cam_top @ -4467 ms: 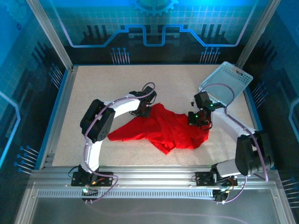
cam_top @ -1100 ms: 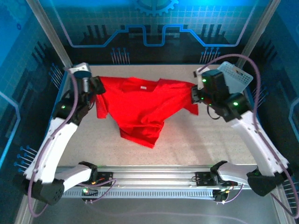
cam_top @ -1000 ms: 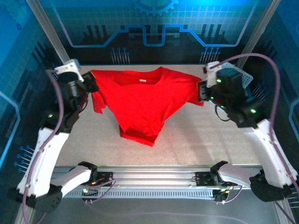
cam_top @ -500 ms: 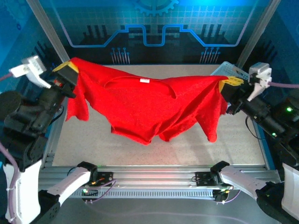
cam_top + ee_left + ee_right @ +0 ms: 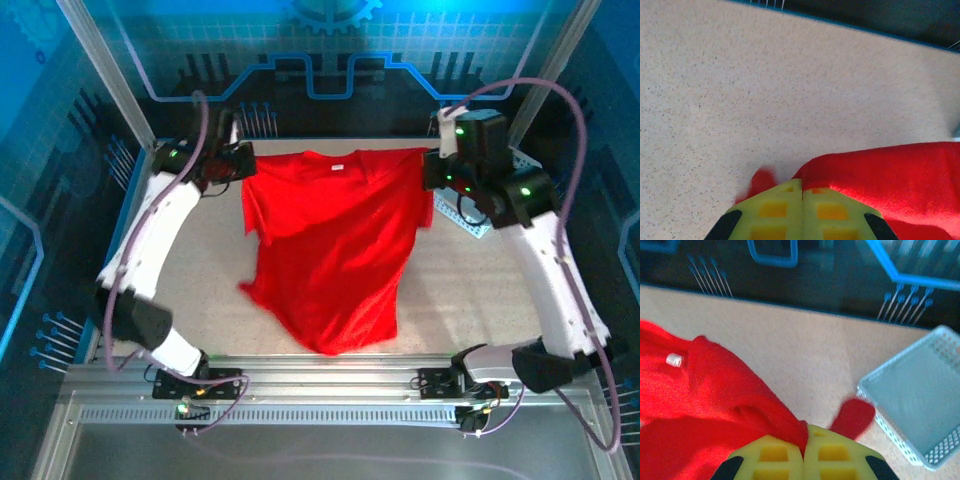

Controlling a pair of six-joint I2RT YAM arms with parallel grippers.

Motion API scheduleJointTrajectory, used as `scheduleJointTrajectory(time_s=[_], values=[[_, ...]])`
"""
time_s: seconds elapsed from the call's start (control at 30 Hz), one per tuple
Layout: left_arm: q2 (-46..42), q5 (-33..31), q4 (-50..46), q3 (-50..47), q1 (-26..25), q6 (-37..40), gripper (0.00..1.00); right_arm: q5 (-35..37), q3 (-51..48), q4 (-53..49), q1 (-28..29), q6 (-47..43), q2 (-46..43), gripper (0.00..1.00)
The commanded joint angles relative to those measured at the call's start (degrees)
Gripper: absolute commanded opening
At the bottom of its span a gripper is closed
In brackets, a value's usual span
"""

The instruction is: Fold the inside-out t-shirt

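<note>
The inside-out t-shirt [image 5: 335, 250] is bright red and stretched by its shoulders between my two grippers over the far half of the table. Its body trails toward the near edge, and a white tag [image 5: 337, 166] shows at the collar. My left gripper [image 5: 243, 166] is shut on the shirt's left shoulder; in the left wrist view its yellow fingertips [image 5: 802, 184] pinch the red cloth [image 5: 900, 175]. My right gripper [image 5: 428, 172] is shut on the right shoulder; in the right wrist view the fingertips [image 5: 806, 434] clamp a fold of cloth [image 5: 700, 405], with a sleeve flap [image 5: 854, 417] hanging beside.
A light blue mesh basket [image 5: 920, 400] sits at the far right of the table, just right of my right gripper and partly hidden by the right arm [image 5: 530, 215] in the top view. Bare speckled tabletop [image 5: 480, 300] lies on both sides of the shirt. Metal frame posts stand at the corners.
Both arms have swung down and away from the camera toward the far edge, closer together. The shirt, held high and wide before, now trails long toward the near edge.
</note>
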Motion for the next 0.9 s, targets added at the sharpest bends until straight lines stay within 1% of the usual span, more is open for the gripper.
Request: scheduleJointTrajectory(time_s=[0.0, 0.07, 0.1, 0.13, 0.23, 0.43, 0.5, 0.57, 0.67, 0.8, 0.87], values=[[-22.67, 2.74, 21.80, -7.49, 0.44, 0.85, 0.00, -3.47, 6.79, 4.10, -0.70, 1.15, -7.49, 0.00], [-29.08, 2.16, 30.19, -14.23, 0.51, 0.61, 0.00, -4.66, 5.43, 6.72, -0.76, 1.25, -9.79, 0.00], [-30.23, 1.44, 31.45, -15.70, 0.45, 0.36, 0.00, -4.66, 4.06, 8.01, -0.84, 1.50, -10.68, 0.00], [-29.88, 0.80, 30.51, -15.75, 0.46, 0.34, 0.00, -4.77, 2.85, 8.76, -0.84, 1.86, -11.21, 0.00], [-23.52, 1.75, 23.14, -12.51, 0.50, 0.25, 0.00, -5.92, -0.12, 8.80, -0.84, 2.26, -9.98, 0.00], [-9.91, 1.00, 8.84, -4.98, 0.44, -1.16, 0.00, -4.73, -5.15, 10.22, -1.03, 2.88, -4.95, 0.00], [-6.88, 0.25, 5.65, -3.21, 0.46, -1.11, 0.00, -5.16, -5.09, 10.54, -1.11, 2.71, -3.10, 0.00], [-5.65, -0.66, 4.20, -2.09, 0.45, -0.90, 0.00, -5.38, -4.03, 10.28, -1.33, 2.70, -1.30, 0.00], [-7.44, -0.90, 5.63, -1.21, 0.44, 0.01, 0.00, -6.08, -1.25, 9.30, -1.40, 2.48, 0.01, 0.00], [-15.08, -0.74, 13.15, -2.91, 0.45, 1.11, 0.00, -5.97, 3.35, 8.24, -1.59, 2.44, -1.13, 0.00], [-19.00, 0.69, 17.26, -4.21, 0.44, 1.08, 0.00, -6.19, 4.59, 8.36, -1.66, 2.66, -2.92, 0.00]])
